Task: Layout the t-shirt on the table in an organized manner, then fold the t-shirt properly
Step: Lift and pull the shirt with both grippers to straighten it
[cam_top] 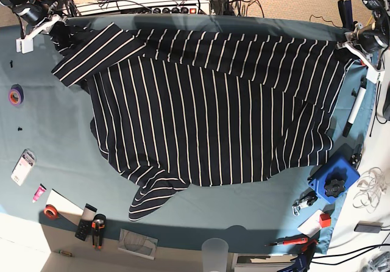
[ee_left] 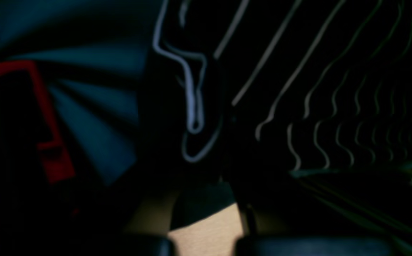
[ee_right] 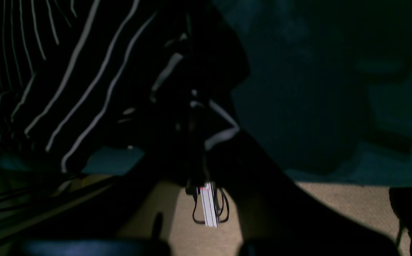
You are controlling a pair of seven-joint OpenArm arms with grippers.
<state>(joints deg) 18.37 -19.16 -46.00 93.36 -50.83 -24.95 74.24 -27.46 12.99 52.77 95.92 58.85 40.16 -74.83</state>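
Across the table, from about nine o'clock to three o'clock, you see the shirt spread wide, stripes running near-vertical, one sleeve trailing toward seven o'clock. No brand, label or writing on it can be read; the wrist views are too dark and blurred.

At eleven o'clock in the base view your right gripper pinches a shirt corner, jaws pressed together on the cloth, its arm reaching in from the top edge. At two o'clock your left gripper pinches the opposite corner the same way, arm coming down from the top right. The top hem is stretched between them.

Near four o'clock a blue block sits just beside the shirt's edge; a purple tape roll lies at nine o'clock, well apart.
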